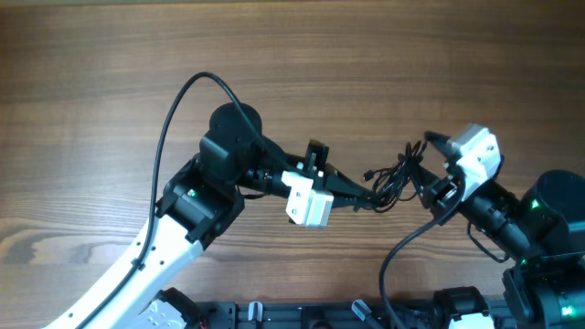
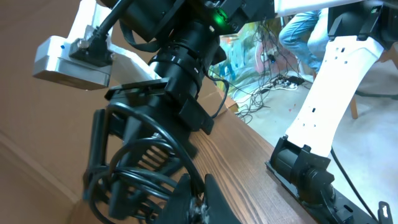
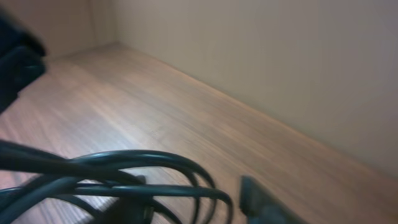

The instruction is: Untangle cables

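Between the two grippers, high above the wooden table [image 1: 274,55], the cables [image 1: 395,178] sit as one small dark tangle, its long axis running from the left gripper [image 1: 364,194] across to the right gripper [image 1: 428,169]. The left gripper is clamped closed, apparently pinching a strand at its end. The right gripper is just beside the other end, loops close before its camera; I cannot tell how its jaws stand
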